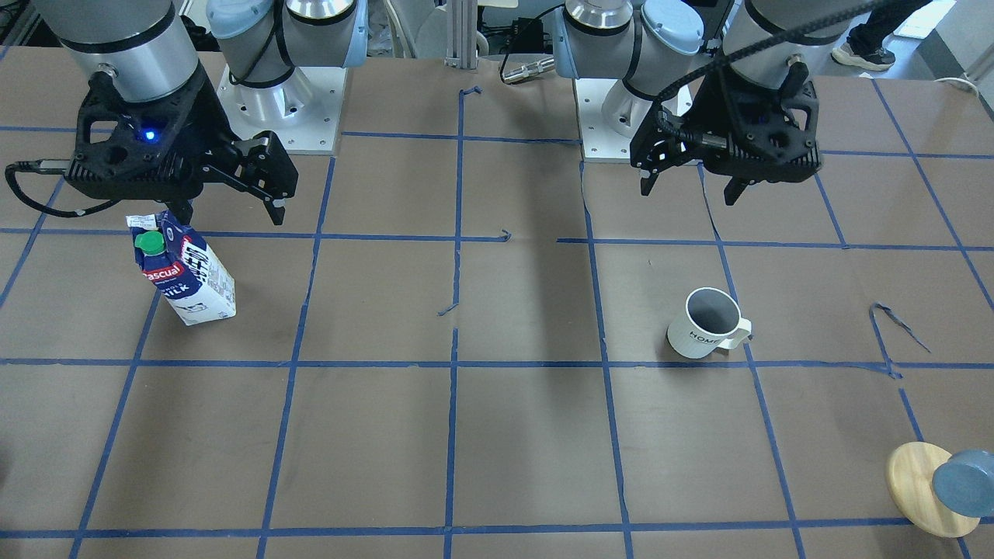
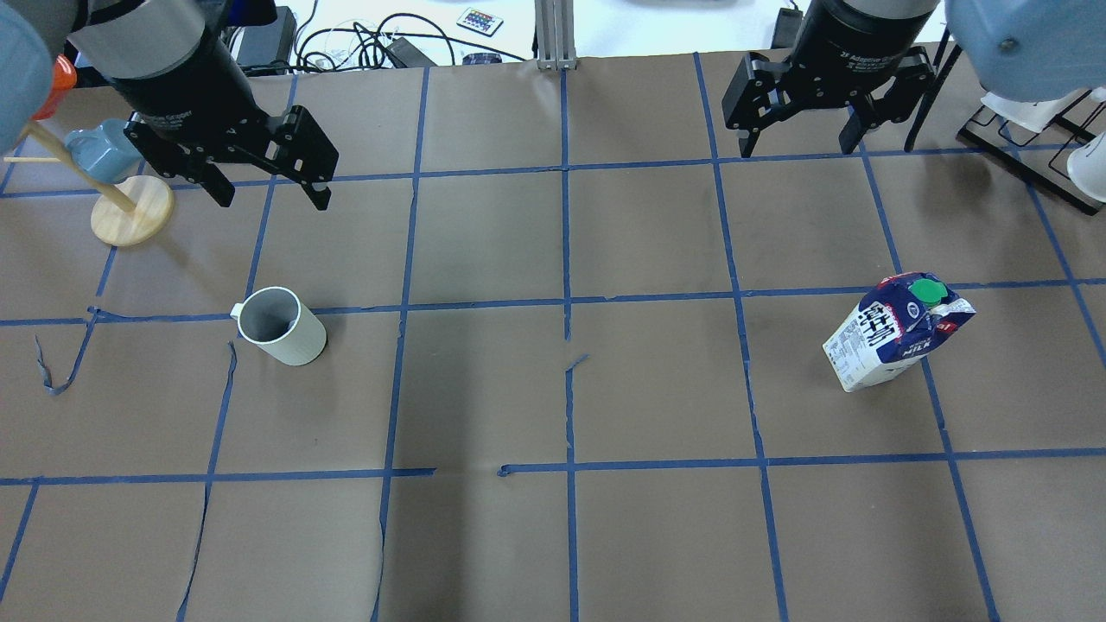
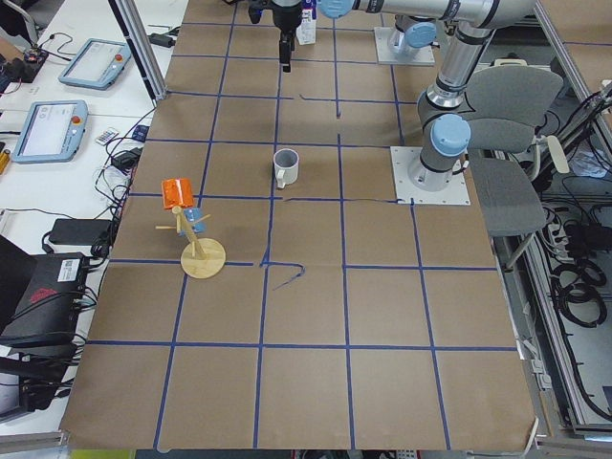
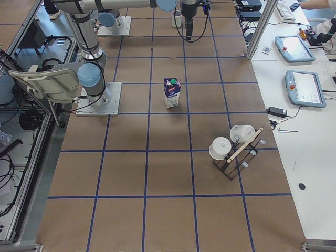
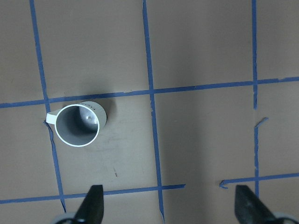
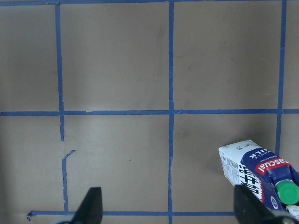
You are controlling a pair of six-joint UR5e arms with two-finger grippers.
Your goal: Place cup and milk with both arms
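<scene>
The white "HOME" cup (image 2: 281,326) stands upright on the brown table's left half, handle to its left; it also shows in the front view (image 1: 707,322) and the left wrist view (image 5: 78,125). My left gripper (image 2: 274,199) hangs open and empty above and beyond the cup, apart from it. The milk (image 2: 894,341), a blue and white carton with a green cap, stands upright on the right half, also seen in the front view (image 1: 186,272) and the right wrist view (image 6: 261,175). My right gripper (image 2: 797,145) is open and empty, above and beyond the milk.
A wooden-disc mug tree (image 2: 130,207) with a blue-grey cup and an orange cup stands at the far left. A black rack (image 2: 1028,147) with white cups stands at the far right. The arm bases (image 1: 279,101) sit at the robot's table edge. Blue tape lines grid the table.
</scene>
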